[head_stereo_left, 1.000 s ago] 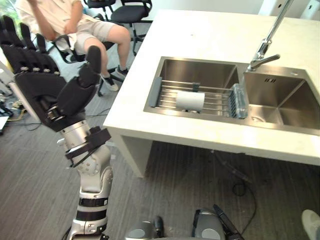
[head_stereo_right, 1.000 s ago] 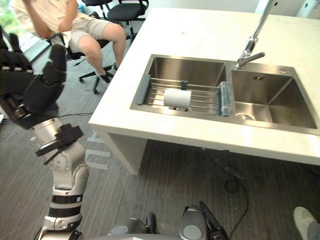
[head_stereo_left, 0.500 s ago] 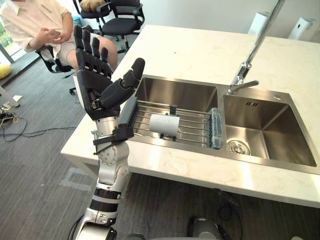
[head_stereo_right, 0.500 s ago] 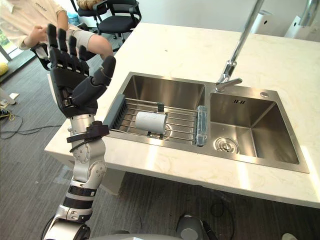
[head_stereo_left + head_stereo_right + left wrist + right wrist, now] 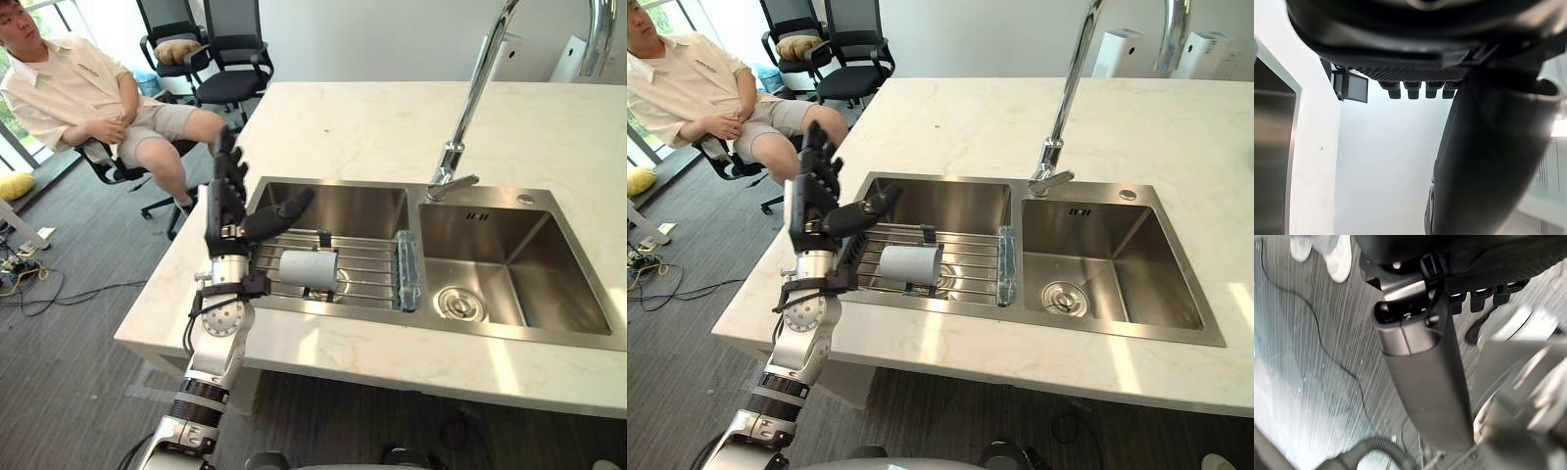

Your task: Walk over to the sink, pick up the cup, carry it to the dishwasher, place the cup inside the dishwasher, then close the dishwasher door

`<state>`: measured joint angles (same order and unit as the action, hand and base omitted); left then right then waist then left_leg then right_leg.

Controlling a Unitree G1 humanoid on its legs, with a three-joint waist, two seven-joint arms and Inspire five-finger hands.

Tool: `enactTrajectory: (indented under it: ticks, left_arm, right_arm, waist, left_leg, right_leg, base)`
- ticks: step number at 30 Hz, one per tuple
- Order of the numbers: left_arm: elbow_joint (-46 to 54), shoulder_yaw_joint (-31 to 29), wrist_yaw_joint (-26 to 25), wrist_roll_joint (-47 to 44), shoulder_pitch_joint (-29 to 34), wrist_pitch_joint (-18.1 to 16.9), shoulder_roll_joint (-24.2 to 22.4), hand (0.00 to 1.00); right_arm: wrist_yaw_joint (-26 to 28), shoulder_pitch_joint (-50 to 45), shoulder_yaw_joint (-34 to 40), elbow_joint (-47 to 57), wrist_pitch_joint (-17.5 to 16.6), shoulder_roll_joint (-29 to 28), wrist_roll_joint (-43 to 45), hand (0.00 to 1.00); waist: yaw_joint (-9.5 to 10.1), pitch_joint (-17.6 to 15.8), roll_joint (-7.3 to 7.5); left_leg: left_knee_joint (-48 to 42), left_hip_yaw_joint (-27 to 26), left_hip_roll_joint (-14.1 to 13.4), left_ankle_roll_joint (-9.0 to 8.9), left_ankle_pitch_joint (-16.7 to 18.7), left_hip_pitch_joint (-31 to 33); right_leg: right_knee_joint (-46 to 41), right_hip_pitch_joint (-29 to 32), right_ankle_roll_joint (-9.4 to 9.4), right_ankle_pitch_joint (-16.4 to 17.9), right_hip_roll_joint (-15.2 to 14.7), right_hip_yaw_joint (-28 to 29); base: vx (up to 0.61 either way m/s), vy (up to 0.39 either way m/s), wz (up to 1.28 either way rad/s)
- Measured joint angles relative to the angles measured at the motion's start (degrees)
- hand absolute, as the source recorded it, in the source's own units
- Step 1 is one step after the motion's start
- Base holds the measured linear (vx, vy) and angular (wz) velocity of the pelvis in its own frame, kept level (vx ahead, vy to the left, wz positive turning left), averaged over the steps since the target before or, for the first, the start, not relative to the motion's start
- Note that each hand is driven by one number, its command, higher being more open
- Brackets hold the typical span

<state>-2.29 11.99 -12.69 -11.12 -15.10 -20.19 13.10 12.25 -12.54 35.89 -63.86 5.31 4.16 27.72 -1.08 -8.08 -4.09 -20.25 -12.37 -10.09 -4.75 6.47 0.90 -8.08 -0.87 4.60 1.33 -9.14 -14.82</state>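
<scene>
Fingers [image 5: 227,162] of the left hand [image 5: 223,211] stand straight and close together, pointing up, with the thumb angled out toward the sink [image 5: 333,201]; they hold nothing, and the left wrist view likewise shows them stretched out with nothing between them and the thumb; the hand is raised over the bench [image 5: 362,117] at the left rim of the left basin, apart from the cup [image 5: 309,269]; the cup, pale grey, lies on its side on a wire rack [image 5: 367,279] that spans the left basin, its open end facing the hand; the thumb tip is above the rack near the cup without touching it; a tall faucet [image 5: 470,108] rises behind the divider between the two basins; the right hand [image 5: 1420,372] hangs over the grey floor [image 5: 1303,357], its fingers [image 5: 1484,296] relaxed and holding nothing; a person [image 5: 88,93] sits in an office chair beyond the bench's left end.
</scene>
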Motion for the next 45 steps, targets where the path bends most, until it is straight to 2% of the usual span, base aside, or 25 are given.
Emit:
enactTrajectory:
  ticks: [1, 4, 6, 8, 13, 16, 18, 20, 21, 26, 32, 35, 45]
  left_arm:
    - [0.9, 0.1, 0.3, 1.5, -0.2, 0.5, 0.1, 1.00]
    - [1.2, -0.3, 0.2, 3.3, -1.4, 1.5, 0.4, 1.00]
    - [1.2, -0.3, -0.1, 3.8, -1.5, 1.6, 1.4, 1.00]
    - [1.2, -0.4, -1.4, 5.0, -2.0, 1.6, 2.7, 1.00]
    - [2.1, 0.1, -0.1, 8.1, -4.5, 4.7, 3.9, 1.00]
    - [2.2, 3.2, 3.9, 11.8, -4.6, 6.7, 6.2, 1.00]
    - [2.6, 6.8, 9.9, 14.7, -4.6, 9.5, 9.1, 1.00]
    - [2.6, 8.2, 12.7, 16.3, -4.6, 10.3, 10.9, 1.00]
    - [2.6, 9.2, 15.4, 18.1, -4.6, 10.5, 13.4, 1.00]
    - [2.6, 9.4, 22.8, 20.6, -4.6, 10.4, 20.6, 1.00]
    - [2.6, 9.4, 24.3, 24.6, -4.6, 8.4, 29.0, 1.00]
    - [2.6, 9.4, 24.3, 24.6, -4.9, 7.6, 31.5, 1.00]
    - [2.6, 9.4, 24.3, 24.6, -6.3, 6.7, 34.1, 1.00]
  right_arm:
    - [0.3, 0.8, 0.0, 0.2, 0.1, -0.2, 0.3, 1.00]
    - [0.0, 2.3, 0.2, 0.5, -0.4, -0.9, 0.4, 1.00]
    - [0.0, 2.2, 0.9, 0.2, -0.3, -0.8, 1.8, 1.00]
    - [-0.3, 1.6, 2.1, -1.0, -0.2, -0.8, 2.6, 1.00]
    - [-0.4, 1.6, 3.9, -2.4, -0.4, -0.8, 3.8, 1.00]
    - [-1.0, 1.2, 4.2, -2.8, -1.0, -0.3, 4.1, 1.00]
    - [-1.1, 0.8, 4.2, -2.7, -1.0, 0.1, 4.1, 1.00]
    - [-1.0, 0.6, 4.2, -2.7, -1.0, 0.1, 4.1, 1.00]
    - [-1.0, 0.6, 4.2, -2.7, -1.0, 0.3, 4.1, 1.00]
    - [0.8, 0.9, 4.0, -2.5, -1.0, 1.5, 4.1, 1.00]
    - [1.9, 1.3, 0.9, -1.3, -0.9, 2.7, 4.9, 1.00]
    - [1.8, 1.3, -0.6, -0.9, -0.7, 2.7, 4.9, 1.00]
    - [-0.6, 0.5, -3.3, -0.9, -0.6, 2.2, 7.1, 1.00]
  waist:
    - [-0.04, 0.2, 0.23]
    - [-0.70, 0.5, -0.81]
    - [-0.90, 0.3, -0.81]
    - [-1.22, -0.1, -1.56]
    - [-1.64, -0.1, -2.29]
    - [-1.68, 0.3, -2.95]
    - [-1.78, 0.3, -2.98]
    - [-1.83, 0.3, -2.97]
    - [-1.92, 0.3, -2.97]
    - [-1.99, 0.3, -2.96]
    - [-1.57, 0.2, -2.80]
    - [-1.56, 0.2, -2.64]
    - [-1.58, 0.1, -2.06]
  left_leg:
    - [3.0, -0.3, 1.0, -0.17, -0.2, -1.5]
    - [10.9, -1.9, 2.4, 0.34, -0.6, -3.1]
    - [13.2, -2.1, 3.4, 0.76, -1.7, -3.8]
    - [15.5, -2.1, 4.2, 0.92, -3.0, -5.1]
    - [18.4, -2.0, 4.6, 1.00, -5.5, -5.8]
    - [19.7, -1.8, 4.4, 0.91, -5.7, -6.0]
    - [20.2, -1.9, 4.6, 0.98, -5.6, -6.0]
    - [20.2, -1.9, 4.8, 1.13, -5.5, -5.9]
    - [20.1, -1.9, 4.9, 1.16, -5.5, -5.7]
    - [20.1, -1.5, 5.0, 1.14, -5.5, -5.4]
    - [20.1, -1.2, 5.0, 1.14, -5.3, -5.4]
    - [20.0, -1.1, 5.1, 1.17, -5.2, -5.4]
    - [19.8, -1.2, 5.1, 1.11, -4.9, -4.9]
  right_leg:
    - [1.2, 0.1, 0.80, -0.6, -0.1, 0.9]
    - [2.2, 2.0, 1.52, -2.1, -0.4, 1.1]
    - [2.8, 2.0, 1.87, -3.0, -1.0, 1.0]
    - [3.1, 1.6, 2.12, -3.1, -1.5, 0.8]
    - [5.6, 0.9, 1.54, -3.8, -1.2, 0.2]
    - [8.2, 0.5, 1.63, -5.1, -0.5, 0.0]
    - [10.6, -0.5, 1.79, -6.8, -0.5, -0.2]
    - [11.7, -1.1, 1.85, -7.5, -0.5, -0.3]
    - [12.7, -1.5, 1.54, -8.4, -0.5, -0.3]
    - [12.9, -1.6, 1.76, -8.8, -0.5, -0.7]
    - [12.9, -1.7, 1.91, -8.8, -0.5, -0.9]
    - [12.9, -1.8, 1.92, -8.8, -0.5, -1.0]
    - [12.9, -0.9, 1.93, -8.8, -0.5, -0.7]
  base:
    - [0.06, 0.089, -0.28]
    - [0.04, 0.091, -0.08]
    - [0.02, 0.055, 0.02]
    - [0.02, 0.027, 0.04]
    - [-0.03, -0.016, 0.04]
    - [-0.05, -0.018, -0.01]
    - [-0.04, 0.011, 0.00]
    - [-0.02, 0.005, 0.00]
    - [0.00, 0.000, 0.00]
    - [0.00, -0.008, 0.03]
    - [0.00, -0.002, 0.01]
    - [-0.03, -0.010, 0.01]
    - [-0.02, -0.007, -0.01]
